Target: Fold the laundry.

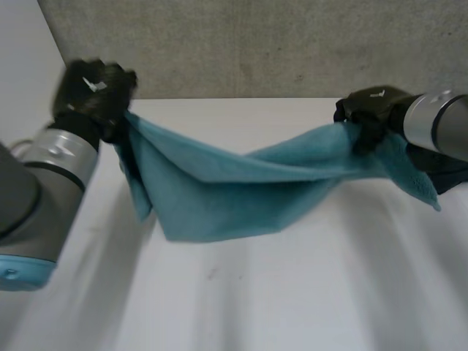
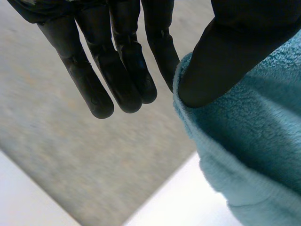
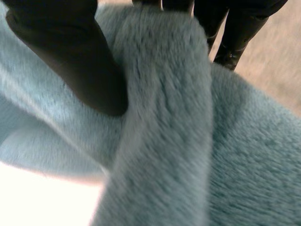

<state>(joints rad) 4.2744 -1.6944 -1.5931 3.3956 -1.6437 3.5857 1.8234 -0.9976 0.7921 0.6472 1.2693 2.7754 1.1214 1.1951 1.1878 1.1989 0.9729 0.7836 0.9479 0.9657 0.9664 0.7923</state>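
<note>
Head view, from the left: the left hand (image 1: 93, 89) is raised off the white table (image 1: 307, 292), and one end of the blue towel (image 1: 219, 191) hangs from it. Seen along its palm, the thumb (image 2: 225, 56) pinches the towel's edge against the nearest finger, while the other fingers (image 2: 124, 75) are straight and free beside it. From that hand the towel stretches across above the table, sagging in the middle, to the right hand (image 1: 369, 110). There the thumb (image 3: 80, 66) clamps a bunched fold of towel against the fingers behind it.
</note>
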